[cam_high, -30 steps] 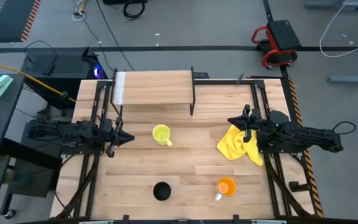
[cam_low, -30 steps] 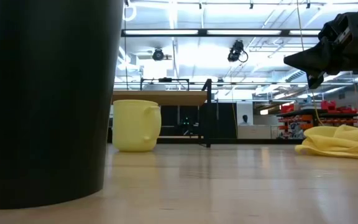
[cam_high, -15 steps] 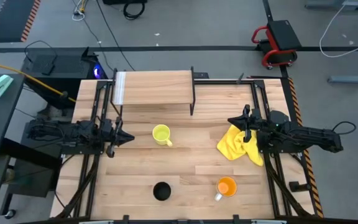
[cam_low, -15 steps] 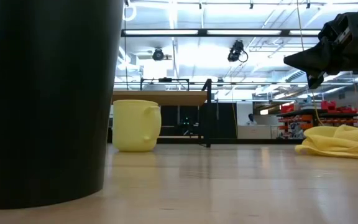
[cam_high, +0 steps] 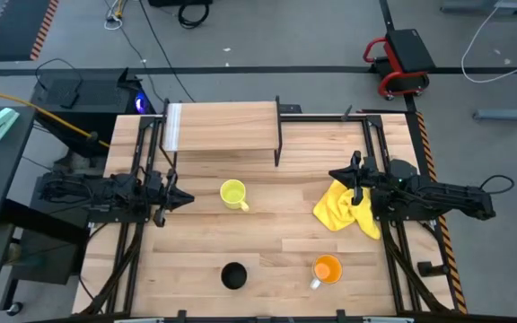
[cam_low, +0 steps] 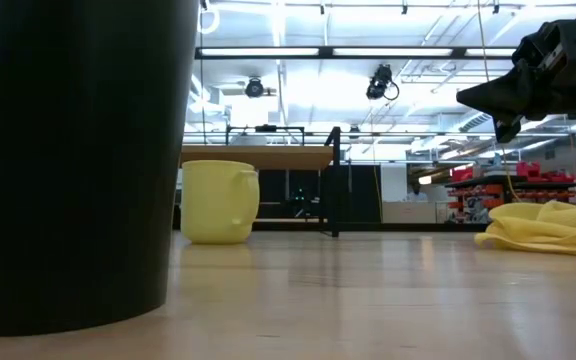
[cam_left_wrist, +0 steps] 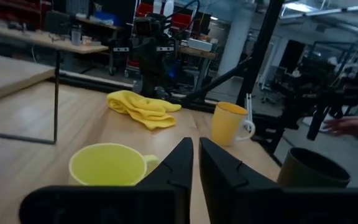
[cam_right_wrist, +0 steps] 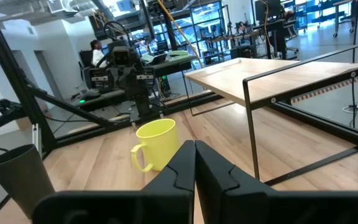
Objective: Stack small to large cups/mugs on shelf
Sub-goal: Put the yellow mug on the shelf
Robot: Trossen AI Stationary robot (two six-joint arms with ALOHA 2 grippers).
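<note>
The yellow mug (cam_high: 232, 193) stands upright on the table's middle, seen also in the low view (cam_low: 219, 201). The black cup (cam_high: 233, 274) stands near the near edge, huge in the low view (cam_low: 68, 160). The orange mug (cam_high: 327, 269) with pale handle stands near-right. The shelf (cam_high: 223, 127) stands at the far side on thin black legs. My left gripper (cam_high: 185, 199) is shut, hovering left of the yellow mug (cam_left_wrist: 109, 165). My right gripper (cam_high: 335, 174) is shut, above the far end of the yellow cloth (cam_high: 346, 210).
The yellow cloth lies crumpled on the table's right side under my right arm. Black frame rails run along both table sides. A person's hand (cam_left_wrist: 347, 126) shows beyond the table in the left wrist view. Bare wood lies between the mugs.
</note>
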